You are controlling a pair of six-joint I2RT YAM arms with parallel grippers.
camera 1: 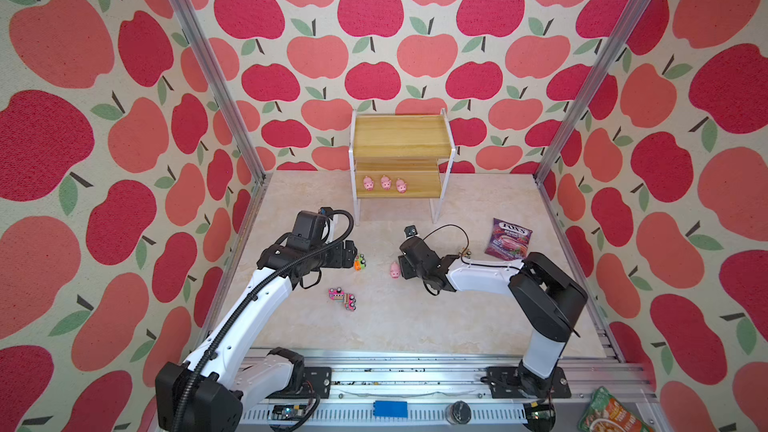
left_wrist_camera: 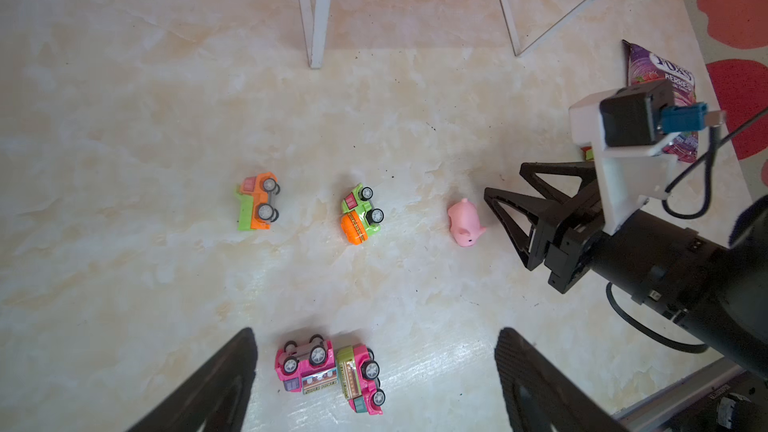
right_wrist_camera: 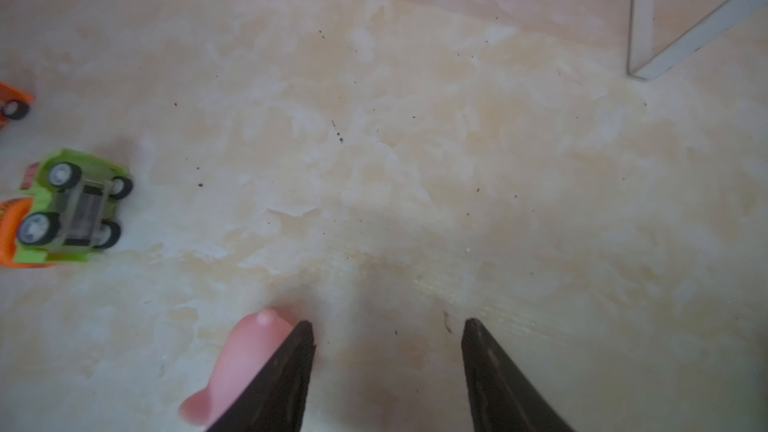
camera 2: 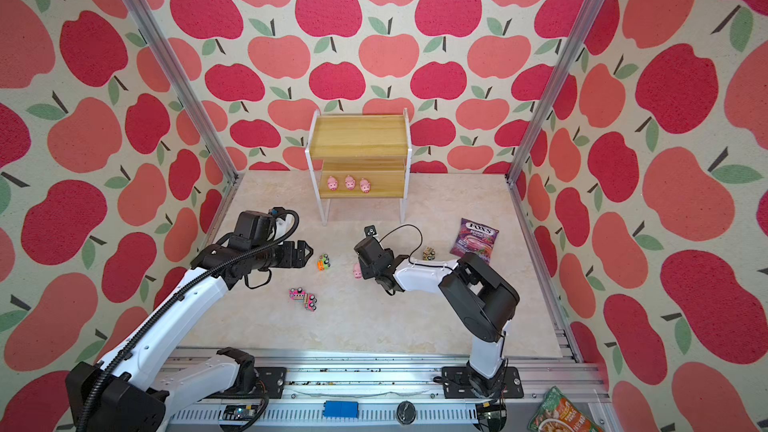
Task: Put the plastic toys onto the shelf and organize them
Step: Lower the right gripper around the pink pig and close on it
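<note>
Pink pig point(right_wrist_camera: 245, 359) lies just outside the right claw point(right_wrist_camera: 386, 326), beside one finger. The claw is partly open and empty. Slide it over until the pig sits between the fingers, then squeeze gently.

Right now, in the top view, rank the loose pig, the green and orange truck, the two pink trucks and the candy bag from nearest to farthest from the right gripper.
From the right gripper, in a top view:
1. loose pig: just left of it.
2. green and orange truck: further left.
3. two pink trucks: left, toward the front.
4. candy bag: far right.
</note>
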